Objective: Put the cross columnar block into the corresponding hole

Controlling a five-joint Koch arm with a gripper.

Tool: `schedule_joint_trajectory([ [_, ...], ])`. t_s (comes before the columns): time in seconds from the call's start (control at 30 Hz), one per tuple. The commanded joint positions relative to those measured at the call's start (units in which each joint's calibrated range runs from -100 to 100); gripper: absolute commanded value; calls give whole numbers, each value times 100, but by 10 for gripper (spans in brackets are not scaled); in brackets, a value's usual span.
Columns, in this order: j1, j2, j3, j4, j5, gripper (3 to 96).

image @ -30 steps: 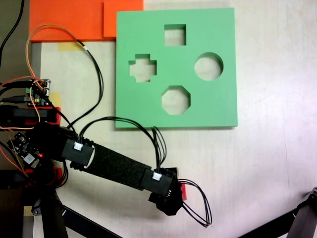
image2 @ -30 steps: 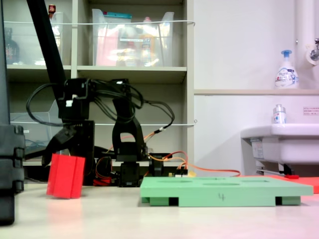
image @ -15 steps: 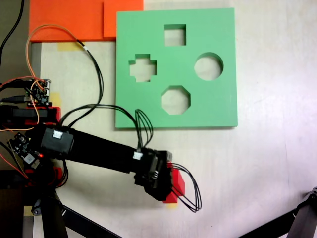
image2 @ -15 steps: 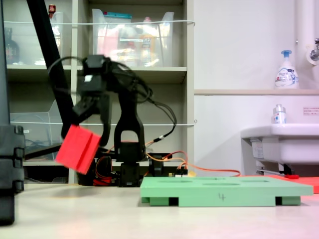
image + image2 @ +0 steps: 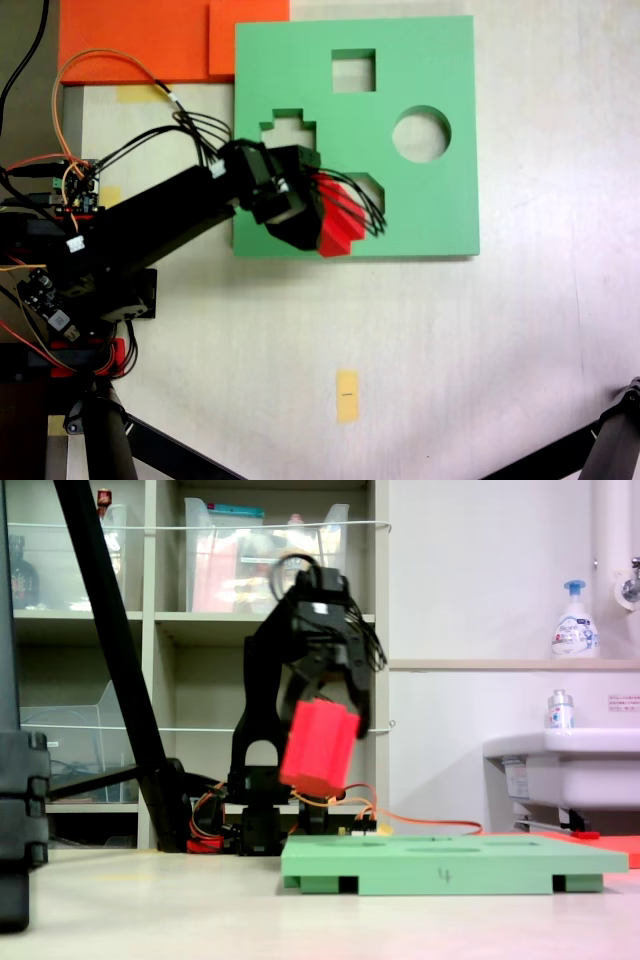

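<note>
- The worktop (image 5: 480,350) is pale and carries a small yellow tape mark (image 5: 346,396) well apart from the board.
- The green foam board (image 5: 430,200) lies flat, with square, round, octagonal and plus-shaped cutouts; the corresponding hole (image 5: 290,122) is partly covered by the arm in the first exterior view.
- The pincer (image 5: 322,695) is clamped around the cross columnar block (image 5: 318,747).
- That red block hangs tilted in the air above the board's left end in the second exterior view, not touching it.

Lab or workshop bench: open shelving with clear plastic storage bins (image 5: 265,555) at 11 o'clock, white wall sink (image 5: 565,770) with soap pump bottle (image 5: 575,620) at 3 o'clock, exposed circuit boards (image 5: 75,185).
</note>
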Motion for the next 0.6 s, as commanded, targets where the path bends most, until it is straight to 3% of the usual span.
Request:
schedule_joint_trajectory([
  [0.03,371,281,266,-166,415,314],
  [0.3,987,1189,266,-166,982,315],
  [0.6,1270,1999,576,-80,1407,315],
])
